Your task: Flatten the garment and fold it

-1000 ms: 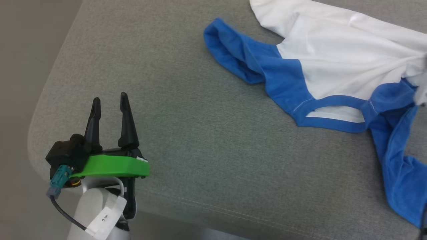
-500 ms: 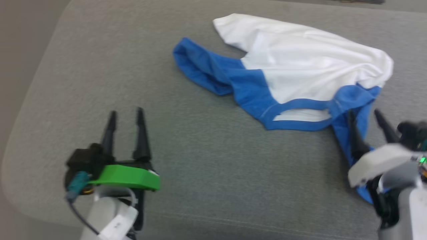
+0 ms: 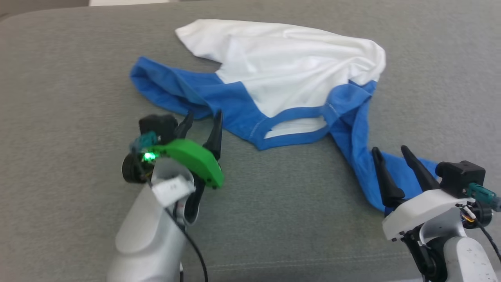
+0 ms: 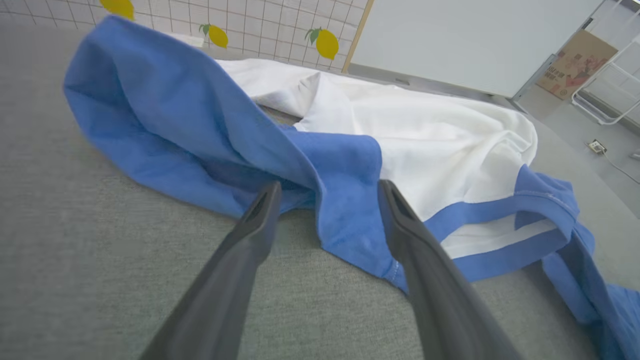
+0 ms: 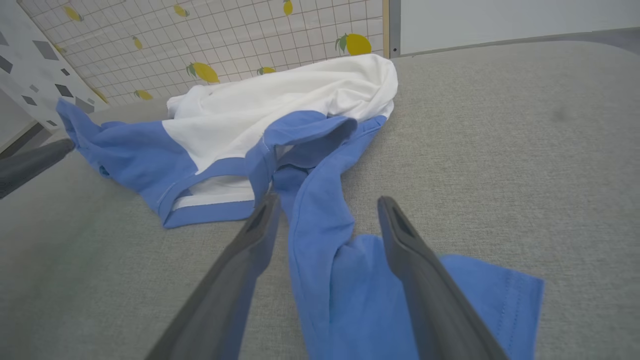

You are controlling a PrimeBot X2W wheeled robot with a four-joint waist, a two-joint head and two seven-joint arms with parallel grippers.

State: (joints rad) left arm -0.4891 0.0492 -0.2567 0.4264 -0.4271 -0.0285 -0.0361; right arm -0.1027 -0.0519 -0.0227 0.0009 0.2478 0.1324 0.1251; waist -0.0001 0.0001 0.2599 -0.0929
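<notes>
You have the garment [image 3: 297, 74] on the cushion [image 3: 58, 98] at twelve o'clock. Your left gripper [image 3: 204, 114] sits at its eight o'clock edge, your right gripper [image 3: 389, 149] over its four o'clock end.

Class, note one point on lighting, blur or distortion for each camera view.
Head view: even, soft light, a green lamp glowing below the left gripper. Left wrist view: left fingers softer than the crisp garment. Right wrist view: right fingers loom oversized, no glare on the upholstery.
</notes>
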